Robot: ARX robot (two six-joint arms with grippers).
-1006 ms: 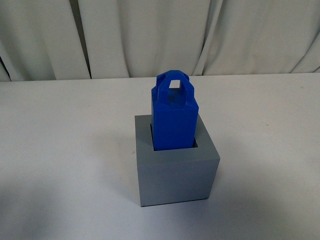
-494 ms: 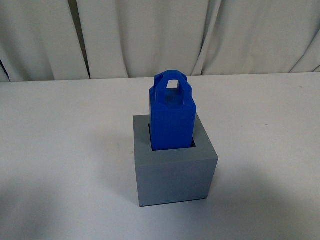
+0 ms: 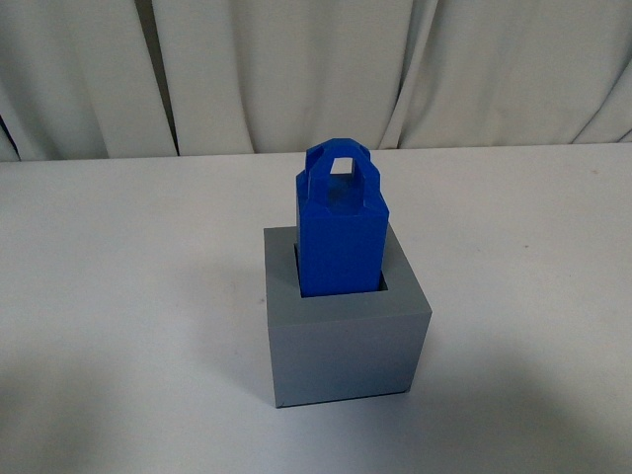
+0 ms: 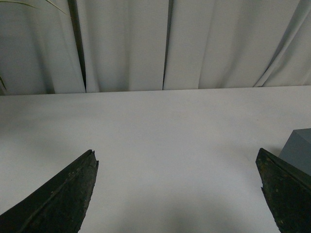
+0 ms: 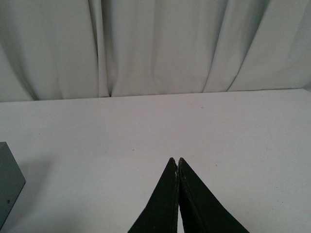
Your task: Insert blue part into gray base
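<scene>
2 grippers sit clear: my left gripper is spread wide, my right gripper pinched together on nothing. Toward the table's near edge, midway across, the gray base holds the blue part upright in its recess; I judge insertion done.

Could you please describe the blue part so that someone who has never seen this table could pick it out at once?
On the white table, in front of the pale curtain, sits a matte gray plastic cube. Standing upright in its top recess is the bright blue plastic block. It is the only blue thing, taller than wide, with an arched loop handle on top.
</scene>
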